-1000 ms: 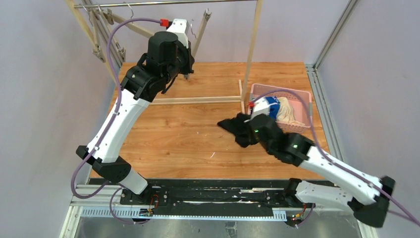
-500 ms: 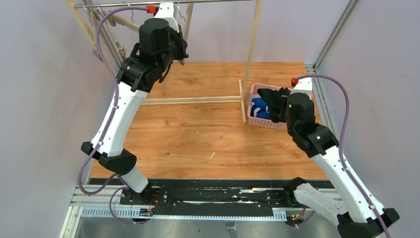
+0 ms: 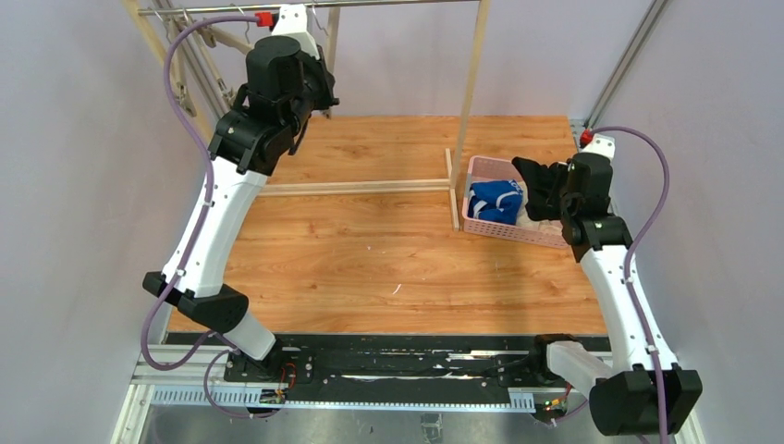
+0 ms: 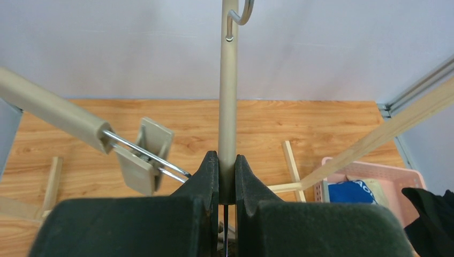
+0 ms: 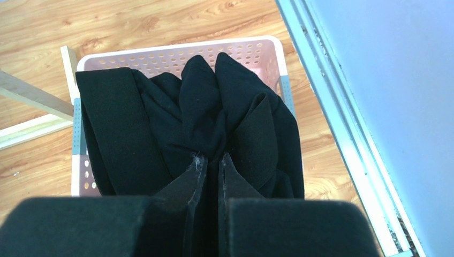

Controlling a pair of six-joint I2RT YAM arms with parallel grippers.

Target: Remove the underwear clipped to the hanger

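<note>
1. Over the pink basket (image 5: 251, 48) at the right side of the table, the right gripper (image 5: 213, 160) hangs with its jaws pinched together on a bunched fold of the black briefs (image 5: 160, 123). The cloth drapes from the pinch and spreads down across the basket's opening.
2. Two other pairs already lie inside that basket. The blue briefs (image 3: 493, 201) are on the left and the cream briefs (image 3: 532, 215) sit just beside them, partly under the black cloth.
3. At the back left, the left gripper (image 4: 227, 160) is clamped on the hanger bar (image 4: 227, 96), with both pads pressed against its sides. One clip (image 4: 144, 155) shows beside it, and no cloth is visible in it.
4. The black briefs look light, limp and easy to crush. They fold wherever they are pinched, will not hold a shape, and will probably sag and swing rather than slide.
5. A gathered fold or the thicker waistband seems the best place to grip. A single thin layer could slip out of the pads.
6. The one risk I see is an edge draping over the basket rim when the cloth is let go, so it is best released low and over the middle.
</note>
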